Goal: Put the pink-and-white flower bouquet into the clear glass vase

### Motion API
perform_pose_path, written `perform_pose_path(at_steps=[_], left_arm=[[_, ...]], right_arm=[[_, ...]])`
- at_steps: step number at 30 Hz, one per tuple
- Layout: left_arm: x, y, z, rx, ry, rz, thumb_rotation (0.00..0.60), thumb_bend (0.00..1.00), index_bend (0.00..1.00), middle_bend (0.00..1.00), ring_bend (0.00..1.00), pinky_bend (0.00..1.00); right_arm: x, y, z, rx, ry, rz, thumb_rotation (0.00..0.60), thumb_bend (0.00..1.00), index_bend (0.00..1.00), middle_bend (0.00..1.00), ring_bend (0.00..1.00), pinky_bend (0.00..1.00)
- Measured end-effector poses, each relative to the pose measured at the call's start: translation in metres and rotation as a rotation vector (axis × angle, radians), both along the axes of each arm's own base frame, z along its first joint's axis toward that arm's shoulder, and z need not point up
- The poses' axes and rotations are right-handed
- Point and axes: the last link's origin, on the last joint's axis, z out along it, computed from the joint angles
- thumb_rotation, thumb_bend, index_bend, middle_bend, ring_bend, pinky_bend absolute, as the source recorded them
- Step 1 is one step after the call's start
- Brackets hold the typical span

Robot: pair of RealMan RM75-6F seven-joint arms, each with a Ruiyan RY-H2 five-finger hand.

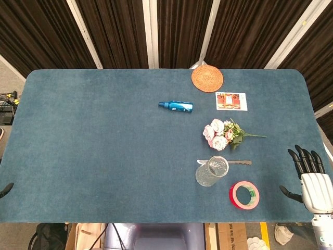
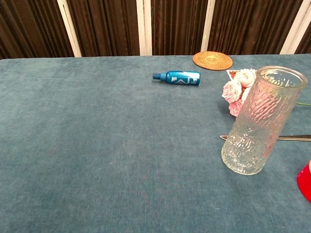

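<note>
Blue table (image 1: 93, 146): bouquet (image 1: 222, 134) lying flat, well left of right hand (image 1: 312, 179), fingers spread, empty.

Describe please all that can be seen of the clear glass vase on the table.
The clear glass vase is a tall cylinder with a textured, ribbed wall and an open round mouth. It stands upright and empty on the blue table, near the front edge on the robot's right side. A thin metal tool lies just behind it, the red tape roll is in front to the right, apart from it, and the bouquet lies farther back. Neither hand touches it.
</note>
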Motion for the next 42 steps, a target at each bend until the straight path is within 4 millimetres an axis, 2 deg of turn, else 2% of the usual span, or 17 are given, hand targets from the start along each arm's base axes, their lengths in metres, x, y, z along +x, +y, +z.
perform_pose_path(at_steps=[6,12,18,27,34,42], left_arm=[[0.000,0.000,0.000,0.004,-0.007,0.000,0.600,0.22,0.10,0.00,0.00,0.04],[0.000,0.003,-0.001,0.003,-0.005,0.006,0.600,0.22,0.10,0.00,0.00,0.04],[0.001,0.004,-0.003,0.001,0.001,0.006,0.600,0.22,0.10,0.00,0.00,0.04],[0.003,0.007,-0.007,0.001,0.017,0.013,0.600,0.22,0.10,0.00,0.00,0.04],[0.004,0.006,-0.005,0.013,0.009,-0.003,0.600,0.22,0.10,0.00,0.00,0.04],[0.003,0.005,-0.005,0.022,0.011,0.009,0.600,0.22,0.10,0.00,0.00,0.04]], right_arm=[[0.001,-0.005,-0.004,0.031,-0.022,0.000,0.600,0.14,0.11,0.04,0.05,0.00],[0.002,-0.019,-0.005,0.041,-0.056,-0.018,0.600,0.14,0.05,0.04,0.05,0.00],[0.008,-0.049,-0.005,0.081,-0.061,-0.039,0.600,0.14,0.01,0.04,0.02,0.00],[0.024,-0.109,-0.015,0.156,-0.043,-0.076,0.600,0.14,0.01,0.04,0.01,0.00],[0.037,-0.146,-0.034,0.220,-0.046,-0.112,0.600,0.14,0.01,0.04,0.01,0.00],[0.046,-0.171,-0.061,0.295,-0.067,-0.145,0.600,0.14,0.01,0.04,0.01,0.00]])
